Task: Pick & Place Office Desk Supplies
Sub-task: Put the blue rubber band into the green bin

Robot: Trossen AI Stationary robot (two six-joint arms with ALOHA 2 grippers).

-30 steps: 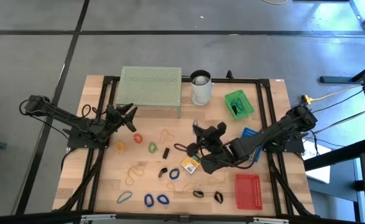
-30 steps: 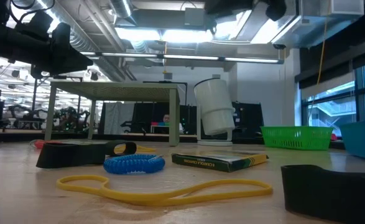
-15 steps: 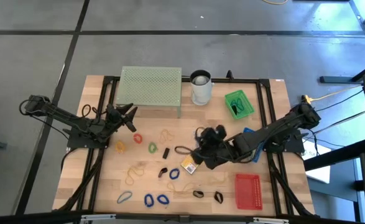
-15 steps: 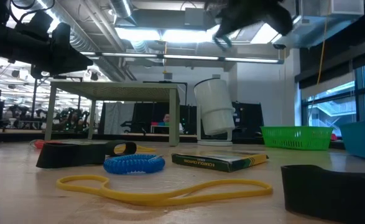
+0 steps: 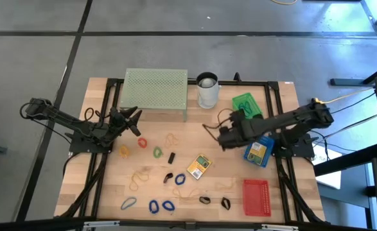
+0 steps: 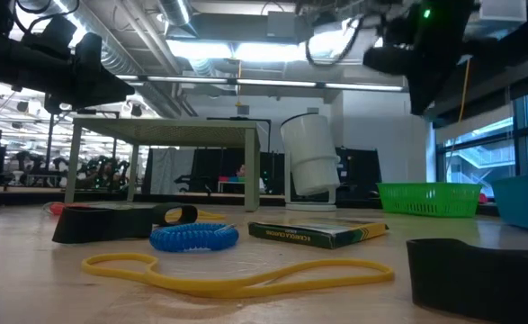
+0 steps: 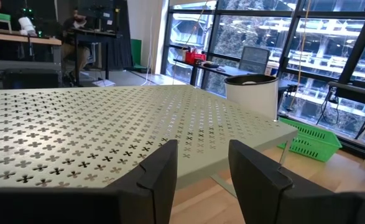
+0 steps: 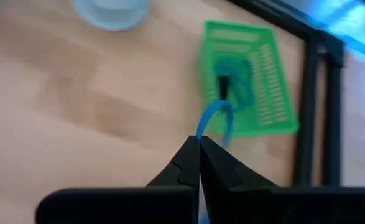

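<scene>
My right gripper [image 8: 199, 144] hangs above the wood just short of the green basket [image 8: 247, 81] and is shut on a blue rubber band [image 8: 214, 117]. In the high view it [image 5: 228, 126] is between the white cup [image 5: 207, 90] and the blue tray [image 5: 259, 151]. Loose supplies lie flat on the table: a yellow card pack [image 5: 199, 167], red [image 5: 141, 142] and green [image 5: 157, 152] bands, blue bands [image 5: 160, 206] and black clips [image 5: 171, 157]. My left gripper [image 7: 201, 168] waits open and level beside the pale green mesh stand [image 5: 156, 90]. My right gripper pinches the blue rubber band between its two fingertips, at one end of the loop [image 8: 201, 134]. The fingers slant downward toward the table's far edge. The band is lifted clear of the table, and its free loop sticks out ahead of the tips toward the basket.
The green basket holds blue bands and a black clip [image 8: 223, 84]. A red tray [image 5: 255, 196] sits at the near right, and the blue tray holds a yellow pack. A black frame [image 5: 275, 96] borders the table.
My right gripper has carried the band from the table's middle, near the yellow card pack, toward the far right and the green basket. It has tipped to point more steeply down. The arm no longer covers the blue tray.
</scene>
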